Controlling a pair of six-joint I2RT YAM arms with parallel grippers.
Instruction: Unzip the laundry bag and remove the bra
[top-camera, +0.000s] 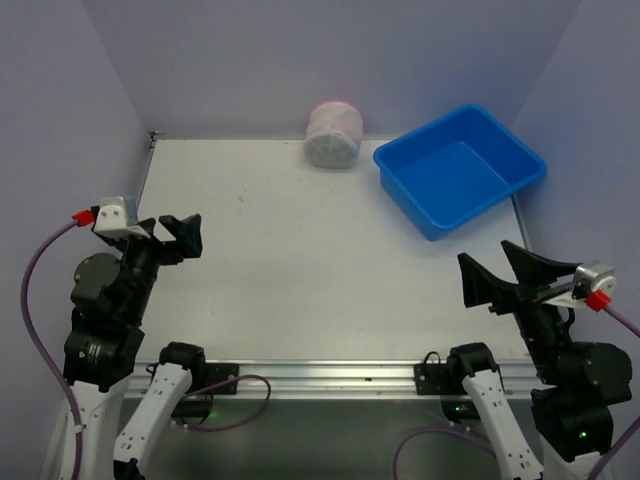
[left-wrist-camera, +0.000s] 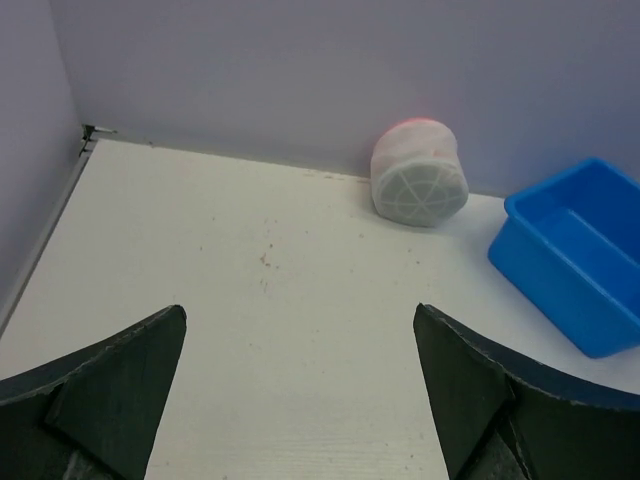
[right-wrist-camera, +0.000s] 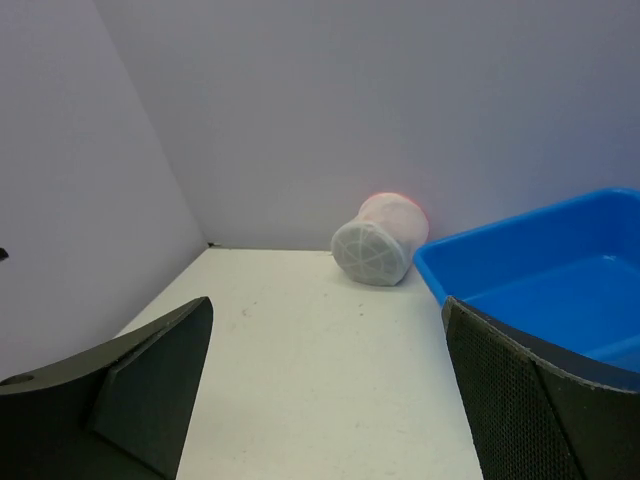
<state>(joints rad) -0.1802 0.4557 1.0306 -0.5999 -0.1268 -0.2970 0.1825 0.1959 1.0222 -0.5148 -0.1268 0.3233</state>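
Bench (top-camera: 300, 290): blue tub (top-camera: 455, 170) upper right. Laundry bag (top-camera: 333, 135) lies on its side, upper centre, by the back wall. Left fingers (top-camera: 184, 237) and right fingers (top-camera: 477, 283) are spread wide, empty. Risk: an unpinned bag likely rolls when the zipper is pulled.

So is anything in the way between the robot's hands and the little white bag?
Nothing visible. Bare white table lies between the left gripper, the right gripper and the small round white mesh laundry bag. The blue plastic tub only edges the right gripper's path.
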